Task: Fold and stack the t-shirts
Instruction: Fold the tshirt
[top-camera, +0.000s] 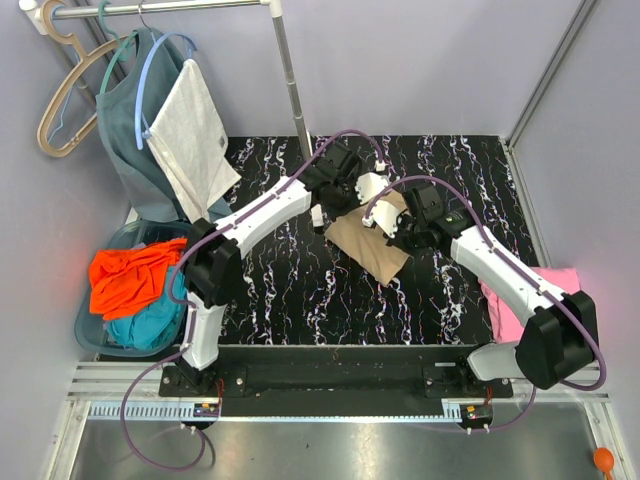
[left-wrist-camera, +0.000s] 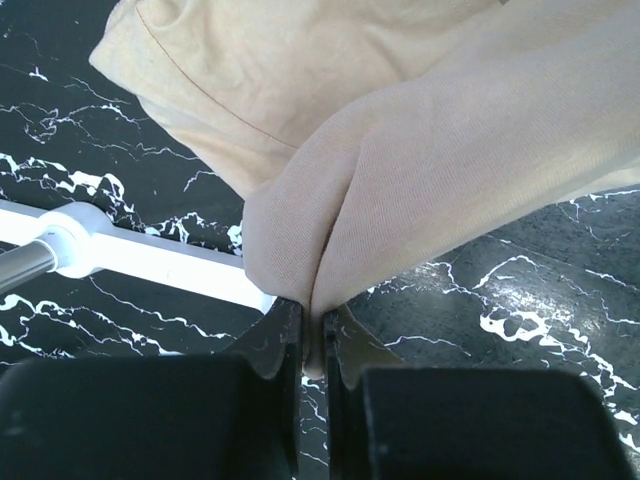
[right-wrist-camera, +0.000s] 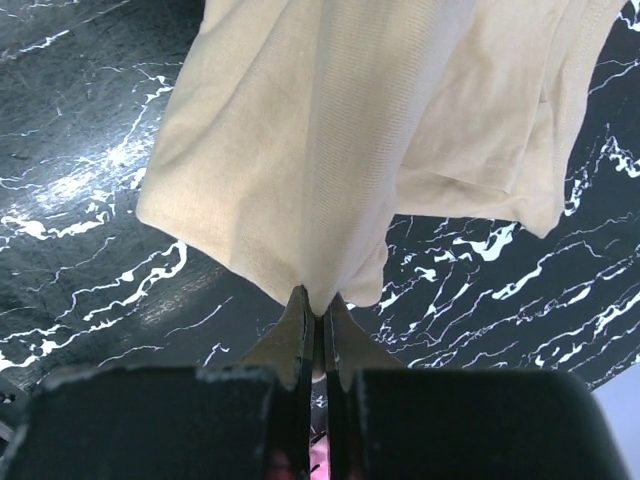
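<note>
Left gripper (left-wrist-camera: 312, 312) is clamped on a fold of the tan shirt (left-wrist-camera: 450, 150). Right gripper (right-wrist-camera: 320, 305) is pinched closed on another edge of it.

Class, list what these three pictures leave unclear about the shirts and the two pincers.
- Top view: the pink t-shirt lies mostly under the right arm; its fold state is hidden.
- Top view: the orange t-shirt covers much of the teal t-shirt.
- Wrist views: the tan t-shirt runs off the top edge.
- Top view: wrist housings cover the left pincer and right pincer tips.
</note>
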